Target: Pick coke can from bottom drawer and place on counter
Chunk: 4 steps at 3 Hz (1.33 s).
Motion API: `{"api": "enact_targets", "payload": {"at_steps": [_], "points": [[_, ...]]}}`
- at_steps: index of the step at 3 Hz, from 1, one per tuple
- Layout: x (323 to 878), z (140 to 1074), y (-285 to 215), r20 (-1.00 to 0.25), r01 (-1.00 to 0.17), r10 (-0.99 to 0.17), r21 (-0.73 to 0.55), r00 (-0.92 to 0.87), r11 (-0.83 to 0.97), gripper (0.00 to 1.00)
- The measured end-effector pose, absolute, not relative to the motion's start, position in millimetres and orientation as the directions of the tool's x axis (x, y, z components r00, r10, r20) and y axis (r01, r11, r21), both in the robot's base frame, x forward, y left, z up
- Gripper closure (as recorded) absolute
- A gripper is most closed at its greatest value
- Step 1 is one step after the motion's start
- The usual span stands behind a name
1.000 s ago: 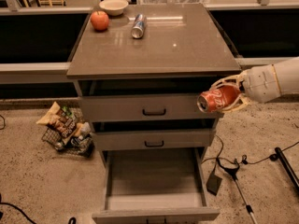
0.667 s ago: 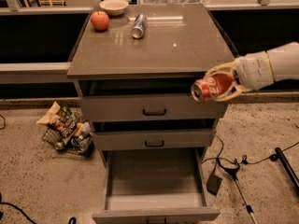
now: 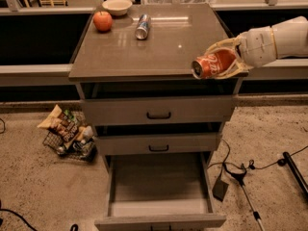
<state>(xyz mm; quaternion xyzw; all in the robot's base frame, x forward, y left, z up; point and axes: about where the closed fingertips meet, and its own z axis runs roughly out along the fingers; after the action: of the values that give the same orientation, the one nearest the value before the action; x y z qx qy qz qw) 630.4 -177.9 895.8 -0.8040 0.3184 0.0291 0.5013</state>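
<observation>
The tool [image 3: 217, 61] has risen beside the glossy counter [image 3: 159, 47], at its front-right edge, gripping the coke can [image 3: 210, 66].

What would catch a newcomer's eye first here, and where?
The red coke can stands out, held sideways in the gripper at the counter's front right edge. Below, the bottom drawer stands pulled out; an apple, bowl and silver can sit at the counter's back left.
</observation>
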Motion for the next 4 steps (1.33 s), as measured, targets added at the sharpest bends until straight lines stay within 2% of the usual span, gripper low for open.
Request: {"api": "enact_targets", "payload": {"at_steps": [2, 4], "points": [[644.4, 894.7, -171.6, -0.393, -0.566, -0.508, -0.788, 0.766, -0.243, 1.0], [707.9, 925.4, -167.1, -0.512, -0.665, -0.579, -0.743, 0.635, -0.073, 1.0]]}}
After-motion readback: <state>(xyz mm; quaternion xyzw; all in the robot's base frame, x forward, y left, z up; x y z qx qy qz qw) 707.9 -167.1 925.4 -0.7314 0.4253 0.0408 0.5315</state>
